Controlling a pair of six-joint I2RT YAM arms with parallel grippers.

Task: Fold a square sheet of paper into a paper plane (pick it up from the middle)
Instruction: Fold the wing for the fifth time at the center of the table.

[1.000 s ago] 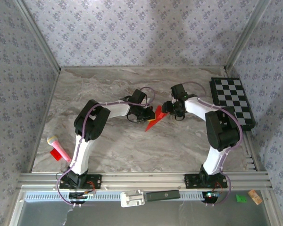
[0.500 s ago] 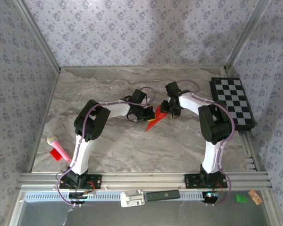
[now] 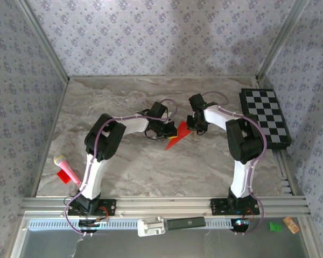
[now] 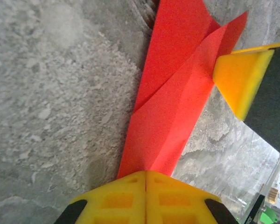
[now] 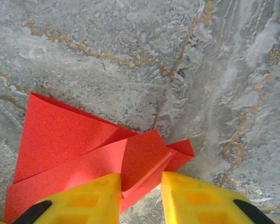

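The square sheet of paper (image 3: 175, 137) is a creased bright red dart shape, lying on the marble table (image 3: 118, 161) between the two arms. My left gripper (image 3: 168, 129) is shut on it; in the left wrist view the yellow fingertips (image 4: 130, 196) meet on the narrow red strip (image 4: 172, 107). My right gripper (image 3: 191, 128) is at the paper's wide end. In the right wrist view its jaws (image 5: 141, 182) stand apart with a raised red flap (image 5: 144, 156) between them. One right finger (image 4: 240, 77) touches the paper's edge in the left wrist view.
A black-and-white chequered board (image 3: 266, 115) lies at the right edge of the table. A pink microphone-shaped toy (image 3: 66, 168) and a small red scrap (image 3: 61, 176) lie at the near left. Patterned walls close in three sides.
The right arm has lowered its gripper onto the paper's wide end, its jaws narrowing around the flap. The left gripper has stayed shut on the paper.
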